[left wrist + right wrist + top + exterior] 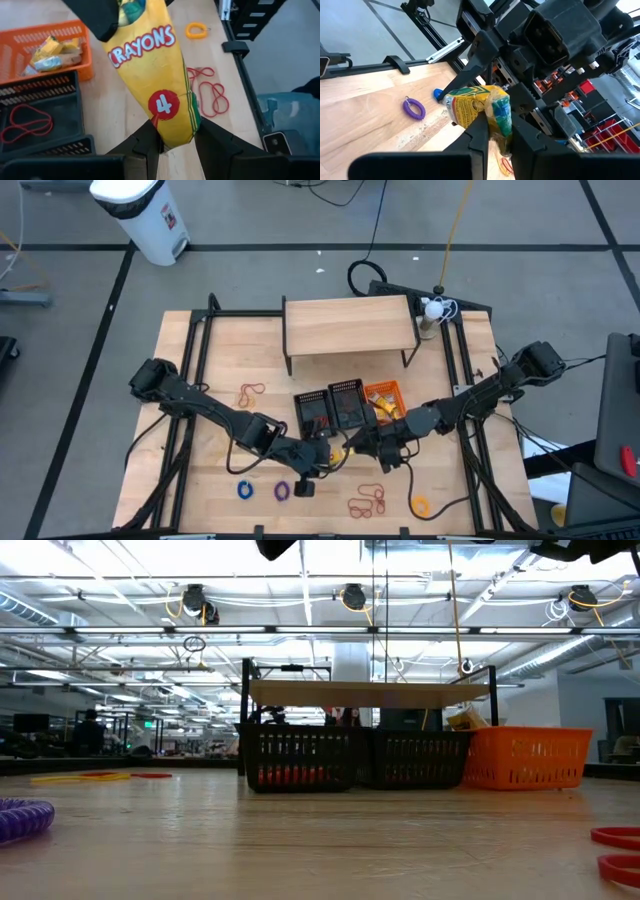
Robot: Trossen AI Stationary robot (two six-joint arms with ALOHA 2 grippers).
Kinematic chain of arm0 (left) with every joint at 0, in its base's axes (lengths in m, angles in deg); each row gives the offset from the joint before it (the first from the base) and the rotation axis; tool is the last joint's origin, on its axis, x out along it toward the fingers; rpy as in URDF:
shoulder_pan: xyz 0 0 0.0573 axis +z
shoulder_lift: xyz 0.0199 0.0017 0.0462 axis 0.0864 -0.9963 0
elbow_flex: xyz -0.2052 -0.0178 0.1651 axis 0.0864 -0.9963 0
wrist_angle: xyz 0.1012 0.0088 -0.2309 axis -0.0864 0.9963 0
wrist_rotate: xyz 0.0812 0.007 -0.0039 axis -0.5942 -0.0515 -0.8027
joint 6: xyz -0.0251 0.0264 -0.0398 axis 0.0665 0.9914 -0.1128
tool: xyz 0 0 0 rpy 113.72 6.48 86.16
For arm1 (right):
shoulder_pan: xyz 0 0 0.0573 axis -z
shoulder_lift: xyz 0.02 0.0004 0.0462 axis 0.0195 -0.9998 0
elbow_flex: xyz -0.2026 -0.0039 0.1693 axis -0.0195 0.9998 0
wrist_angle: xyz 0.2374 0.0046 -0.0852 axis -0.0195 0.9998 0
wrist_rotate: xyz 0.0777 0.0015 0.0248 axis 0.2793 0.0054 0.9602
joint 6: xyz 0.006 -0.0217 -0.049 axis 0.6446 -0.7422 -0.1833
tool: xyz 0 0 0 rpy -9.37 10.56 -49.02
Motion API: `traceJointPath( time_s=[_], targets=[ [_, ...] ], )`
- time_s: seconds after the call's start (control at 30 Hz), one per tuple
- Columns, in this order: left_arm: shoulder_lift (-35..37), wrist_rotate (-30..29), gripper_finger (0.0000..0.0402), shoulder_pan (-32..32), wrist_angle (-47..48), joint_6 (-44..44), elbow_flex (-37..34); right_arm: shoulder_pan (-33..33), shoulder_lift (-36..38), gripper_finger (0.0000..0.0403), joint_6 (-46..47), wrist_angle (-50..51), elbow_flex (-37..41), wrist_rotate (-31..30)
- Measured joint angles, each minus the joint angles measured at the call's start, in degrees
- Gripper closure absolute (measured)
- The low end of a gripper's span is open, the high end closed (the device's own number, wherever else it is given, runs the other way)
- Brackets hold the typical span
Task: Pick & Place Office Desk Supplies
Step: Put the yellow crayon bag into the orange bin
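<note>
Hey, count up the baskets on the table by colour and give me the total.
Black baskets: 2
Orange basket: 1
Total: 3

The high view looks straight down on the wooden table (pixel 200 370); the low view faces level across it toward the baskets (pixel 300 758). Both wrist views sit close, apparently sharing the crayon box (pixel 150 65) above that table.

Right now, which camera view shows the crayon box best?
The left wrist view: the crayon box fills it, label readable. The right wrist view shows one end, the high view a yellow speck, the low view nothing.
</note>
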Motion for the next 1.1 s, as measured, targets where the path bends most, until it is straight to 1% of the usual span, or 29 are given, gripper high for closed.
traceJointPath(
  time_s=[0.3,0.47,0.57,0.63,0.7,0.83,0.97,1.03,1.1],
  targets=[
    [0.00,-2.25,0.0288,0.35,0.90,-1.12,0.00,0.09,0.00,0.0367,-0.22,0.05,0.00,-0.64],
    [0.00,-2.81,0.0287,0.39,2.42,-3.32,0.02,0.15,-0.02,0.0367,-0.23,0.17,0.00,-0.96],
    [0.00,-3.11,0.0275,0.41,2.58,-4.31,0.02,0.15,-0.02,0.0368,-0.23,0.20,0.00,-0.94],
    [-0.01,-3.74,0.0255,0.47,2.21,-4.52,0.06,0.15,-0.05,0.0368,-0.23,-0.11,-0.01,-1.04],
    [-0.02,-4.39,0.0227,0.72,1.62,-4.97,0.22,0.20,-0.09,0.0368,-0.22,-0.29,-0.02,-1.19],
    [-0.02,-4.67,0.0156,0.70,1.06,-6.09,0.22,0.13,-0.09,0.0368,-0.01,-0.05,-0.02,-0.71],
    [-0.02,-6.92,0.0089,0.63,-1.90,-6.26,0.22,0.09,-0.09,0.0369,0.02,-0.01,-0.02,-0.31],
    [-0.02,-6.86,0.0065,0.69,-3.26,-6.12,0.22,0.09,-0.09,0.0369,0.02,0.01,-0.02,-0.48],
    [-0.02,-6.47,0.0047,0.70,-3.22,-3.68,0.22,0.09,-0.09,0.0369,-0.23,0.32,-0.02,-2.42]
  ],
)
